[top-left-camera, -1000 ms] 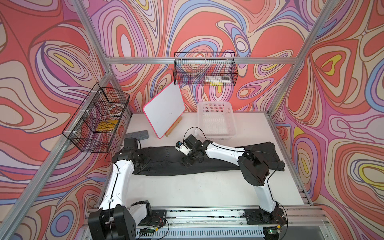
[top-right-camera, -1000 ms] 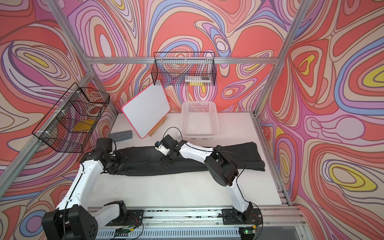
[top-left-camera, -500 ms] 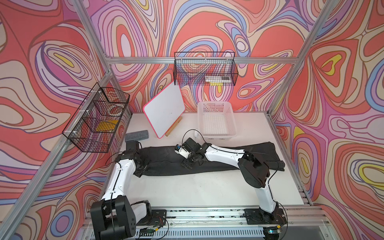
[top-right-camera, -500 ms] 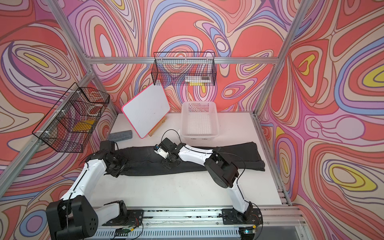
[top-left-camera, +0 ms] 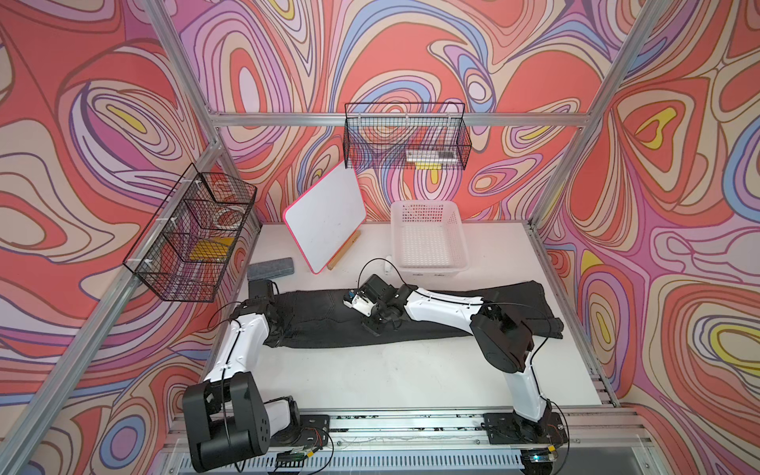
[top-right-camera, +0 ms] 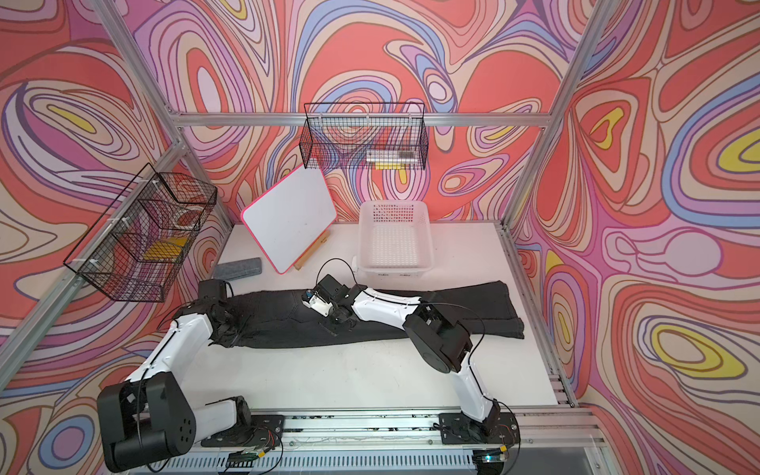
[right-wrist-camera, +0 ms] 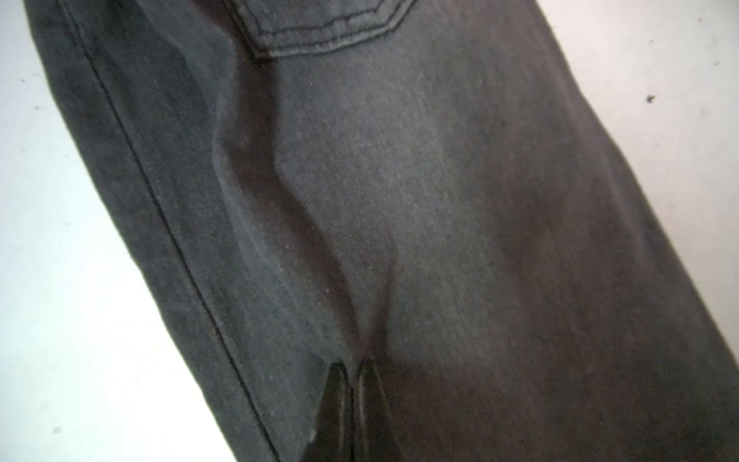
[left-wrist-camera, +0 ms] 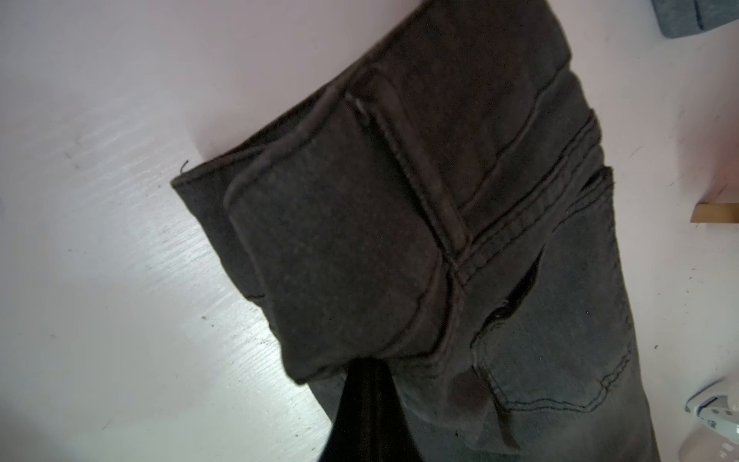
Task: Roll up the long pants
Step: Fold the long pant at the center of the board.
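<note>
The long pants are dark charcoal and lie stretched across the white table, waist end at the left, hems at the right. My left gripper sits at the waist end. In the left wrist view this gripper is shut, its tips buried under a turned-over fold of the waistband. My right gripper presses down on the pants just below the back pocket. In the right wrist view it is shut, pinching a ridge of cloth.
A white perforated basket stands behind the pants. A pink-edged whiteboard leans on a wooden stand. A grey eraser block lies at the back left. Wire baskets hang on the left wall and the back wall.
Both grippers have closed on the cloth. The left gripper has come down a little at the waist end, and the waistband there has turned over.
</note>
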Action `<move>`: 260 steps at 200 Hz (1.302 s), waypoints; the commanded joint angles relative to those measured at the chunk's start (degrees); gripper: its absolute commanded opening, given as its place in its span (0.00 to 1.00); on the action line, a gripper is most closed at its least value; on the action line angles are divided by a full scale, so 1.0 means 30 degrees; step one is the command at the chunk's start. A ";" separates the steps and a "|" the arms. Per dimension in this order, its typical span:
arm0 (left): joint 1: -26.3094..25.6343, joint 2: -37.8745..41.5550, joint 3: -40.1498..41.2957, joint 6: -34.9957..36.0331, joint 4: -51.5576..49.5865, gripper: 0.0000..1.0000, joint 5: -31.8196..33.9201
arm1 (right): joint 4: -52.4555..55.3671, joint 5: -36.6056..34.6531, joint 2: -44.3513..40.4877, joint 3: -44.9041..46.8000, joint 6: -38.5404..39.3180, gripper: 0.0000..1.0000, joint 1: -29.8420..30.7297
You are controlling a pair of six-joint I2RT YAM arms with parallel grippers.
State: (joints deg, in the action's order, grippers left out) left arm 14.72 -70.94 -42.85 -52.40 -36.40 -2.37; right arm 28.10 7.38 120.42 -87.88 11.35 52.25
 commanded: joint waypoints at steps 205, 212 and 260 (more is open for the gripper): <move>0.0275 0.2124 0.1377 0.0308 -0.2424 0.63 -0.0382 | 0.2299 0.3330 -0.2231 0.1806 -0.0320 0.16 0.1531; 0.0283 0.1568 0.1471 0.0271 -0.2343 0.54 -0.0461 | 0.2574 0.3659 -0.1955 0.1883 -0.0331 0.26 0.1533; 0.0396 0.3128 -0.1627 0.0995 -0.5090 0.35 0.1440 | 0.4279 0.2849 -0.3793 0.3006 -0.0600 0.58 0.1458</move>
State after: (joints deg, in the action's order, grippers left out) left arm 15.22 -65.32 -39.86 -50.98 -46.50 -2.28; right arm 36.93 16.95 113.34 -79.75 10.20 56.47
